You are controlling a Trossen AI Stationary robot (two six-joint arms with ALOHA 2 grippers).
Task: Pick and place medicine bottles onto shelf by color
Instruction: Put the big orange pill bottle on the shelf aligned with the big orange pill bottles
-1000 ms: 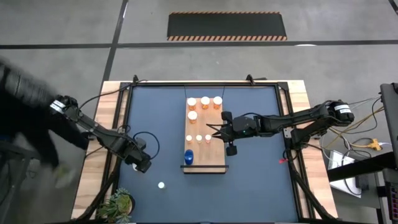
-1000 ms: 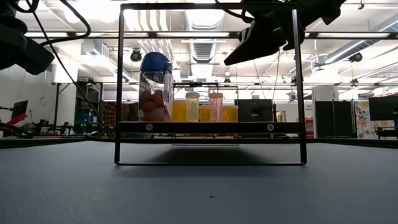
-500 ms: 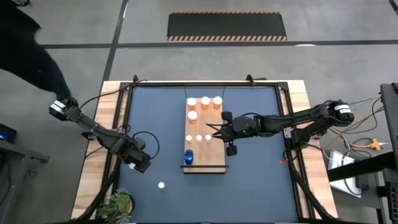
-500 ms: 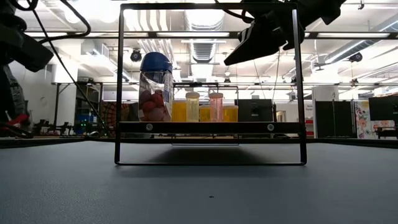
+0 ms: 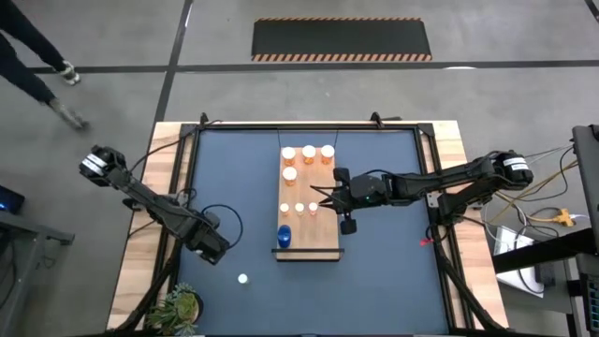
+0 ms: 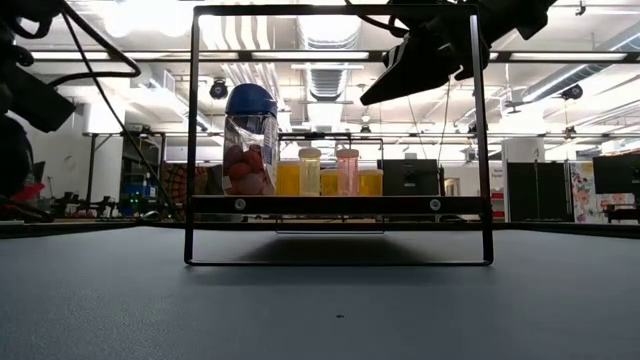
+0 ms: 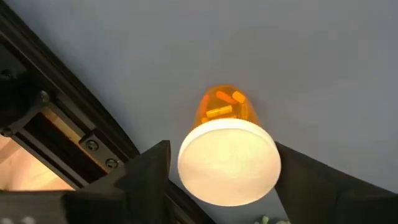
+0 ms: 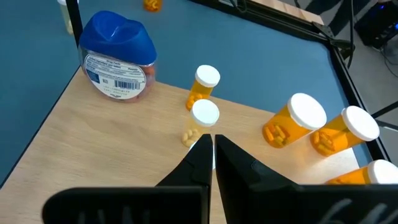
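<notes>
The shelf (image 5: pixel 323 234) is a light wooden board on a dark frame, at the table's middle. On it stand several orange bottles with white caps (image 5: pixel 309 152), three small ones (image 5: pixel 299 208) and a blue bottle (image 5: pixel 284 234). One more orange bottle (image 5: pixel 242 278) stands upright on the table mat near the front left. My left gripper (image 5: pixel 217 249) is open just short of that bottle, which shows cap-first between its fingers in the left wrist view (image 7: pixel 229 160). My right gripper (image 5: pixel 318 199) is shut over the shelf, beside the small bottles (image 8: pixel 205 114). My right gripper's shut fingertips (image 8: pixel 205 144) stand right beside the white cap of a small bottle (image 8: pixel 205 114) on the shelf, coming level from the table's right. I cannot tell whether they touch it.
A green plant (image 5: pixel 180 307) stands at the table's front left corner. The black table frame (image 5: pixel 192 168) runs along the mat's edges. In the low view the shelf (image 6: pixel 340 205) sits raised on a black wire frame (image 6: pixel 188 140). A person's legs (image 5: pixel 37 56) show far off at the left.
A person who stood by the table's left edge has walked away toward the far left. Both grippers have stayed about where they were, and the bottles have not moved.
</notes>
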